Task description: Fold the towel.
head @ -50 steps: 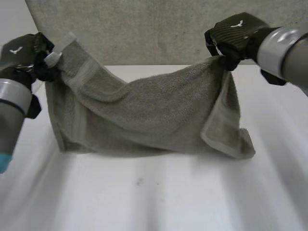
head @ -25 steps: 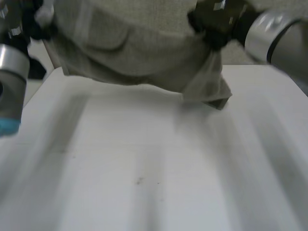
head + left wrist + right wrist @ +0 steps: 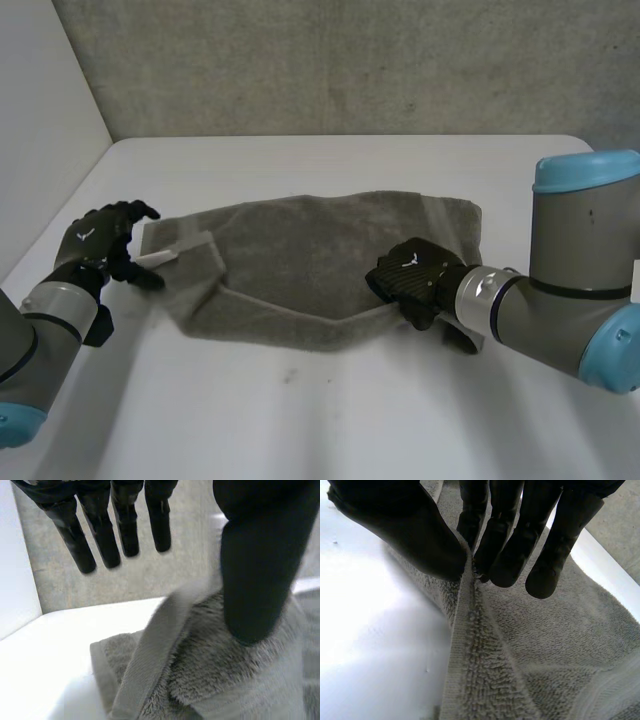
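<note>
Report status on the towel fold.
Left robot hand open at left corner of towel. Right robot hand pinching its near edge. Towel spread on table, left corner turned over.

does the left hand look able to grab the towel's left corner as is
Probably yes: the left hand sits right at that corner of the towel, thumb on the cloth, fingers straight, nothing between.
</note>
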